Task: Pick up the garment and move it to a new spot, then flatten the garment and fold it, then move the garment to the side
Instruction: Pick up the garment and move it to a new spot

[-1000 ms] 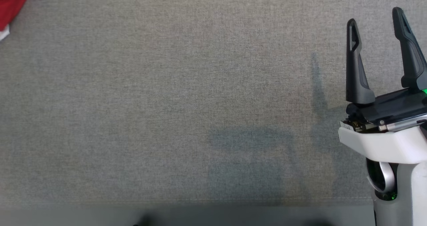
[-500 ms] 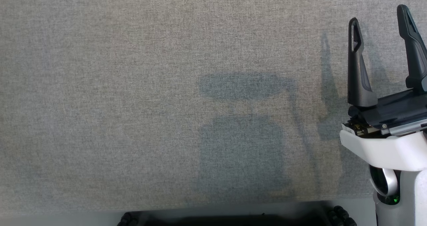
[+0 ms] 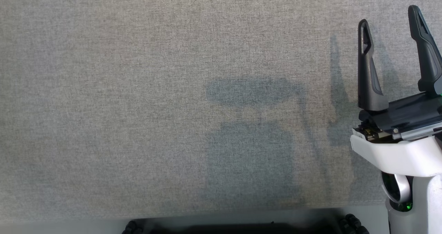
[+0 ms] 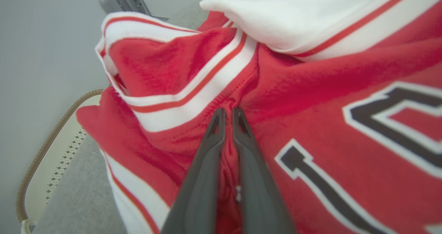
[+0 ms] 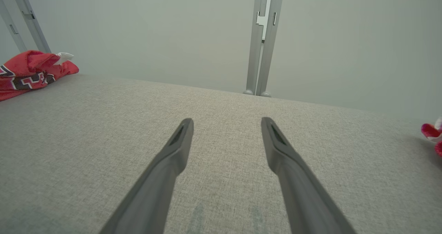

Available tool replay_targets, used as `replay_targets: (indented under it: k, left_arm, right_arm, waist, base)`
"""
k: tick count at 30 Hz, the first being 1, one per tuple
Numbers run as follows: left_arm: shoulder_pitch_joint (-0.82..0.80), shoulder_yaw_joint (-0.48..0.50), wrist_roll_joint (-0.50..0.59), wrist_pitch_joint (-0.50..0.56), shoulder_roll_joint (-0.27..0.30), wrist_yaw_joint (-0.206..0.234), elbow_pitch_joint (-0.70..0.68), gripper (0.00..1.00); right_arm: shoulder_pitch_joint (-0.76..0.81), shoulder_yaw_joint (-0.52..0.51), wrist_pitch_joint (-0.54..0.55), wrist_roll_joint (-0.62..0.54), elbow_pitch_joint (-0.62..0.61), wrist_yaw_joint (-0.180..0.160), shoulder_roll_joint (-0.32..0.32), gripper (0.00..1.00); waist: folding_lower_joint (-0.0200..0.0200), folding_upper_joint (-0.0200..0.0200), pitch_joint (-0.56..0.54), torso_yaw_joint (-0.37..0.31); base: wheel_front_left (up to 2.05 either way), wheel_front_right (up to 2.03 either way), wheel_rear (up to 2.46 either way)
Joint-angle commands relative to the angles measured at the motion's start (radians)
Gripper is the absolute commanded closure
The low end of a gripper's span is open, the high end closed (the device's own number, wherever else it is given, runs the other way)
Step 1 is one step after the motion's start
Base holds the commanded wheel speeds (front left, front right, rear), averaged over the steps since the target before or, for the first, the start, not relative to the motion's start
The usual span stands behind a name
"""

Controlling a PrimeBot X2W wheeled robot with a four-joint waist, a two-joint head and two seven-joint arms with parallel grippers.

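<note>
Left wrist view: left gripper (image 4: 228, 111) clamped on a fold of the red-and-white cloth jersey (image 4: 310, 123).
It lies bunched at the far left corner of the grey fabric tabletop (image 5: 103, 123), well apart from the spread-fingered right gripper (image 5: 226, 122).

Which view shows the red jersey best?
The left wrist view: the red jersey is close up, stripes and lettering clear, left gripper pinching a fold. The right wrist view shows it small, bunched, far left. The head view faces the grey surface.
</note>
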Motion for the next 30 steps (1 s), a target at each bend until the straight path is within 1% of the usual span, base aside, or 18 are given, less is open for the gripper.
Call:
replay_targets:
  k: [1,7,16,20,21,30]
  left_arm:
    - [-0.029,-0.001,0.001,-0.018,0.002,-0.009,-0.001,1.0]
    - [-0.056,-0.012,0.0,-0.054,0.013,-0.025,-0.009,1.0]
    - [-0.086,-0.07,0.009,-0.037,0.044,-0.04,-0.04,1.0]
    - [-0.089,-0.109,-0.004,0.009,0.064,-0.042,-0.076,1.0]
    - [-0.081,-0.137,-0.02,0.043,0.077,-0.042,-0.109,1.0]
    - [-0.04,-0.259,-0.101,0.231,0.151,-0.041,-0.271,1.0]
  right_arm:
    - [-0.005,-0.003,-0.006,-0.002,0.006,0.0,-0.005,0.0]
    - [-0.009,0.001,-0.015,0.004,0.027,0.0,-0.004,0.0]
    - [-0.02,0.013,-0.048,0.026,0.084,0.0,0.0,0.0]
    - [-0.022,0.015,-0.068,0.039,0.118,0.0,0.001,0.0]
    - [-0.019,0.016,-0.08,0.053,0.136,0.0,0.001,0.0]
    - [0.005,0.018,-0.128,0.111,0.216,0.0,0.001,0.0]
  waist:
    - [-0.0001,0.0,-0.005,0.003]
    - [-0.0001,0.0,-0.026,0.007]
    - [-0.0001,0.0,-0.1,-0.006]
    - [-0.0001,0.0,-0.15,-0.02]
    - [-0.0001,0.0,-0.176,-0.028]
    - [-0.0001,0.0,-0.295,-0.069]
  base:
    - [0.0,0.0,0.0]
    - [0.0,0.0,0.0]
    - [0.0,0.0,0.0]
    - [0.0,0.0,0.0]
    - [0.0,0.0,0.0]
    - [0.0,0.0,0.0]
